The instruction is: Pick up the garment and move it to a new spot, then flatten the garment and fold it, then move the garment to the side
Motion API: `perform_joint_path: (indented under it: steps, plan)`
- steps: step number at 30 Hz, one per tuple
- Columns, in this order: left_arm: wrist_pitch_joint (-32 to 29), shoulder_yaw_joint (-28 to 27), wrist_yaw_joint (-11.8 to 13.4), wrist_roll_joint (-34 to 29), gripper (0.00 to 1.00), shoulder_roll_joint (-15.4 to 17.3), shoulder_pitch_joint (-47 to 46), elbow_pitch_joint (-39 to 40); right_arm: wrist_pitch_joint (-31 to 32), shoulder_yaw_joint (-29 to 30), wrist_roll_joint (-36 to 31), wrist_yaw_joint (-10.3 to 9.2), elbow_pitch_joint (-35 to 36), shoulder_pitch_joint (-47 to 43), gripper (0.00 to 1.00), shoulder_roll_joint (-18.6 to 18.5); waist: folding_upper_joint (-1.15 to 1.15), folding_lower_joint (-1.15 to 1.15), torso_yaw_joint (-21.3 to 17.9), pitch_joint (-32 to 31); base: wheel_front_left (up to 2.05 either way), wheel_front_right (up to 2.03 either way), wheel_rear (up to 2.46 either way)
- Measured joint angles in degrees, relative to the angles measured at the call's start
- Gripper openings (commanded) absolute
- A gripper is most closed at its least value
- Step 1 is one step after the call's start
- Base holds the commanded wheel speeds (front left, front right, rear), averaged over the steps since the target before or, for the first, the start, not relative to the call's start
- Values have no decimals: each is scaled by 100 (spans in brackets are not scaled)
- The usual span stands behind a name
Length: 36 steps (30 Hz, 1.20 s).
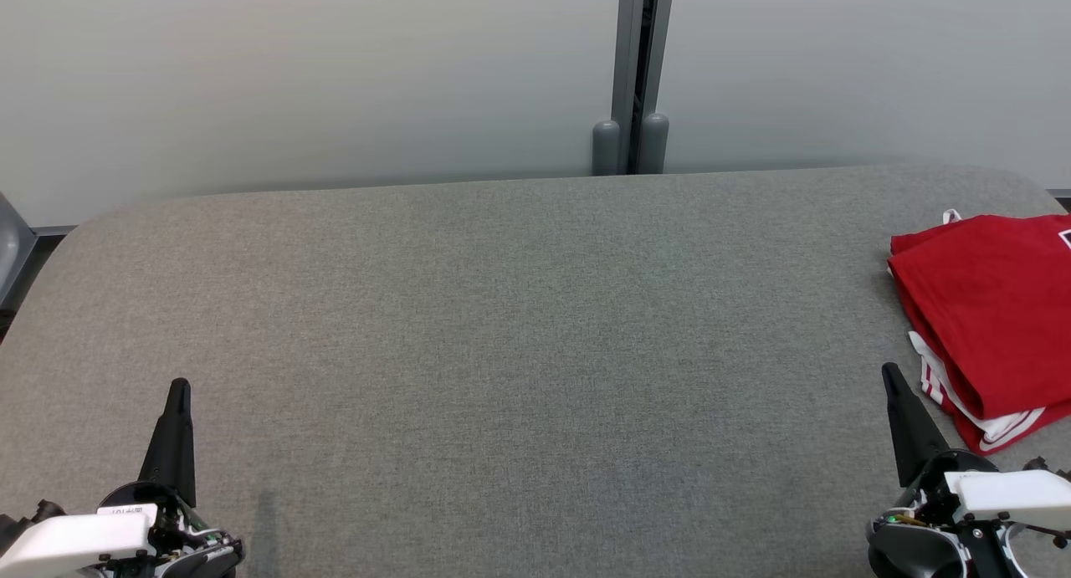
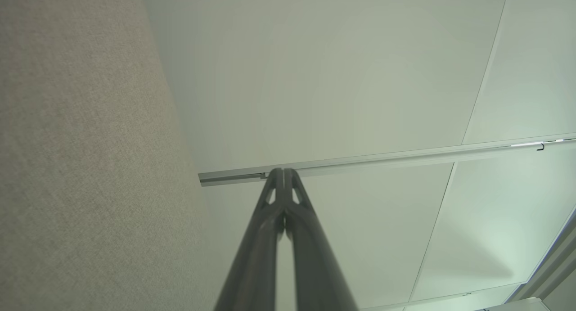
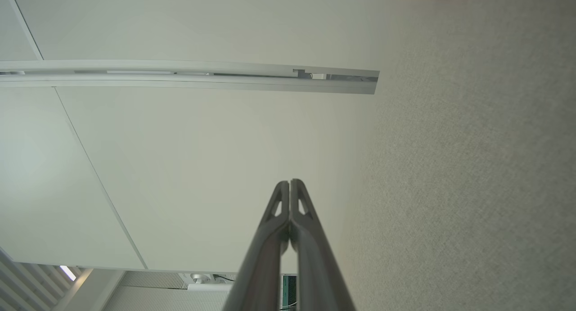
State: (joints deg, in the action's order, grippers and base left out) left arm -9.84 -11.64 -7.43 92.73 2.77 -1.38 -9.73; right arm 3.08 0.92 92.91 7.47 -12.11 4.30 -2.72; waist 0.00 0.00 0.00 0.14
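Garment [image 1: 987,302] partly beyond right edge

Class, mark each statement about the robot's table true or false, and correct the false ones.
1. The red garment lies folded at the right side of the grey table. True.
2. The left gripper grips the garment. False: it is shut on nothing, far across the table from it.
3. The right gripper is shut. True.
4. The garment is plain red all over. False: white striped trim shows at its near edge.
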Motion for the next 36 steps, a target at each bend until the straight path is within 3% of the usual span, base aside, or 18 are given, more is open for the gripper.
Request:
perform_joint_path:
  steps: [36]
  plan:
    - [0, 0, 0, 0, 0, -1, 0, 0, 0, 1, 0, 0, 0, 1, 0, 1, 0, 0, 0, 0, 0, 0, 0]
